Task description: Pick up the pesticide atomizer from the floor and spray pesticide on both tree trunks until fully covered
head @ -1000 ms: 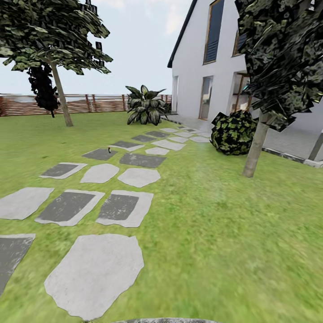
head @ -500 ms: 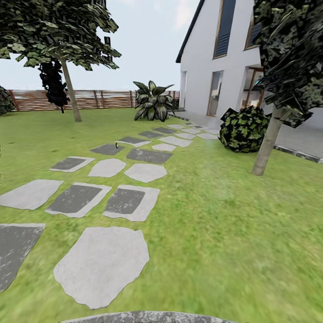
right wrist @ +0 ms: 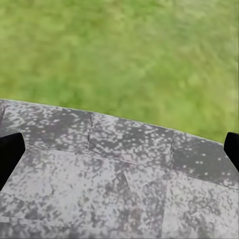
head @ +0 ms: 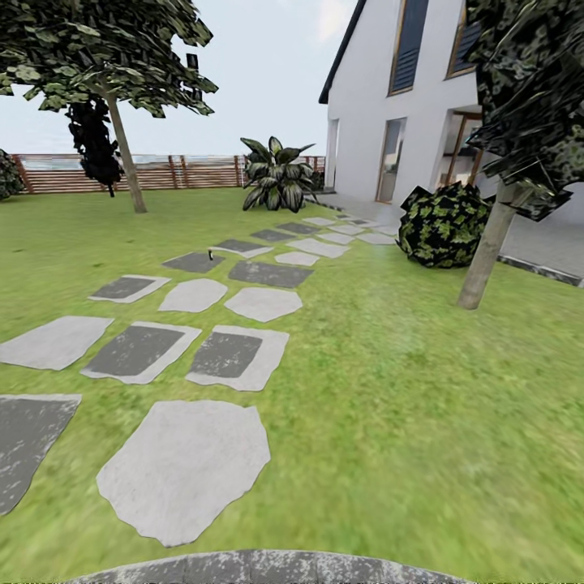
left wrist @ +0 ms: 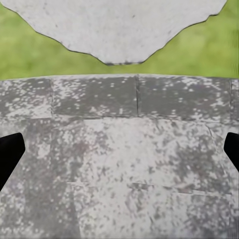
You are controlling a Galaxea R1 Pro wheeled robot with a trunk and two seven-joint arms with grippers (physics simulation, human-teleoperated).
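- Way out along the stone path, the atomizer (head: 210,255) is a tiny dark speck standing at the edge of a dark slab (head: 193,262). It's far from the robot, so I'd say the pickup hasn't started and this is just the drive over.
- Left gripper (left wrist: 119,149): dark fingertips sit at both sides of its wrist view with nothing between them, so it's spread wide and empty. It points down at mottled grey paving (left wrist: 119,164).
- Right gripper (right wrist: 119,149): same deal, tips far apart, holding nothing, over the same grey paving where it meets grass (right wrist: 119,55).
- My guess is both arms hang low and out of the way because nothing is in reach yet.
- Far tree (head: 97,57) stands at the lawn's back-left, near the fence (head: 170,172), with a thin leaning trunk (head: 126,158).
- Near tree (head: 527,97) is on the right side, trunk (head: 485,258) leaning, just beside a round bush (head: 442,225).
- Ground is a green lawn (head: 389,389) with a path of irregular light and dark grey stones (head: 185,466) running toward the white house (head: 365,105) at the back right.
- A broad-leaved plant (head: 278,174) sits by the fence near the house corner.
- Looks like open, flat rolling the whole way, nothing blocking the path.
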